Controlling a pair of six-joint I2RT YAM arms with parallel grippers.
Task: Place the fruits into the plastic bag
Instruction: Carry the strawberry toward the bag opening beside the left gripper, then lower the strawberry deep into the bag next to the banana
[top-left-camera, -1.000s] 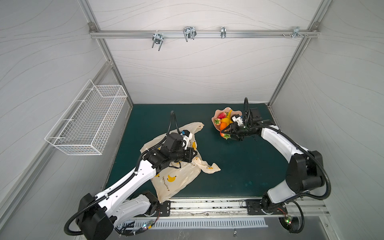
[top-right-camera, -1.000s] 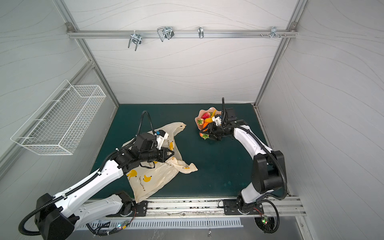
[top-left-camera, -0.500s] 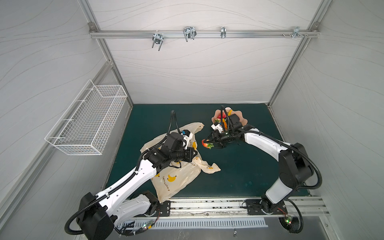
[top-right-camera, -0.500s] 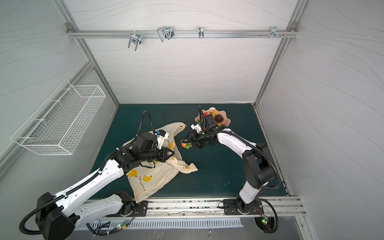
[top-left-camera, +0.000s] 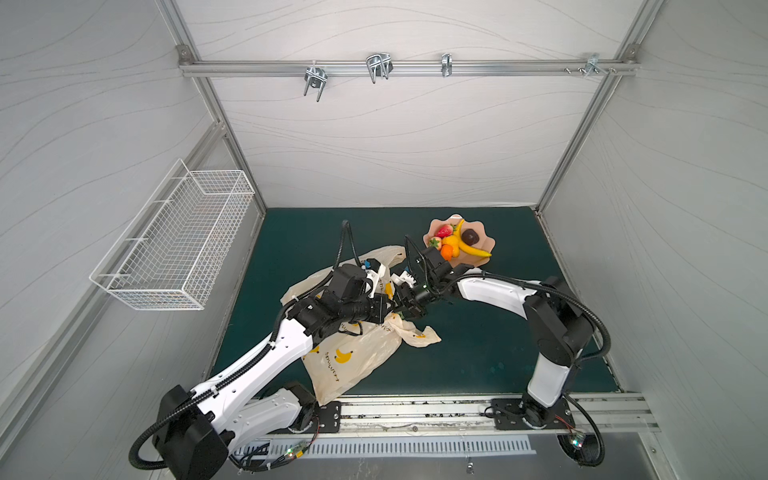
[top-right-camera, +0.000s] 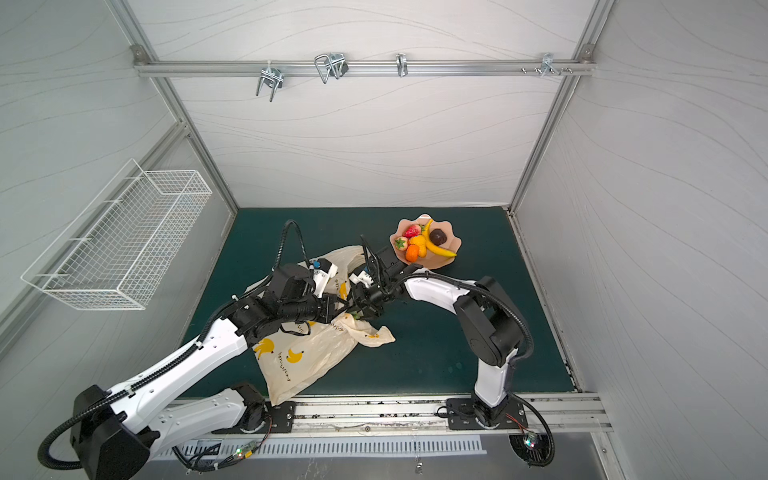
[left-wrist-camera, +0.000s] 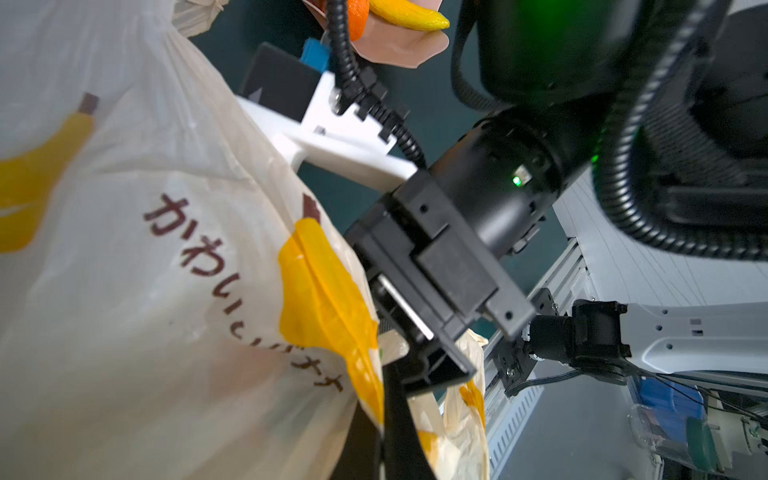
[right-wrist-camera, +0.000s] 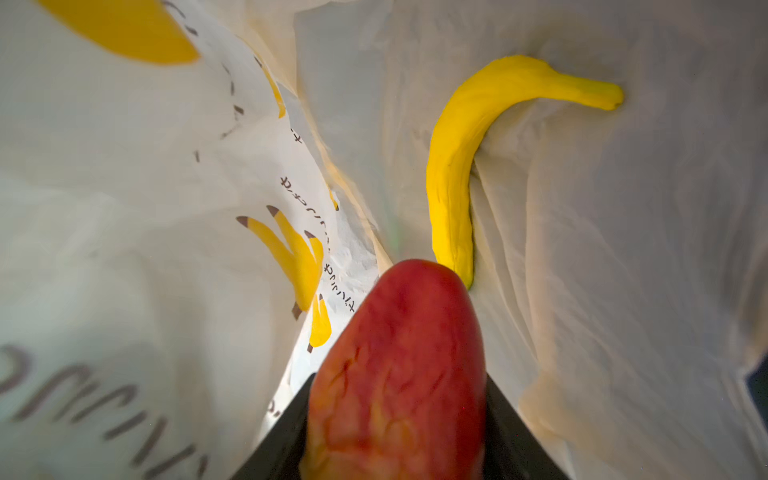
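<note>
One banana (right-wrist-camera: 453, 174) inside plastic bag (right-wrist-camera: 623, 291)

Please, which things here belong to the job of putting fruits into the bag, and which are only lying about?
Belong to the job: plastic bag, held by the left end effector; red fruit in the right end effector; banana already inside; strawberries, orange balls, second banana, dark brown piece on the pink dish.
Only lying about: wire basket, rail hooks.
</note>
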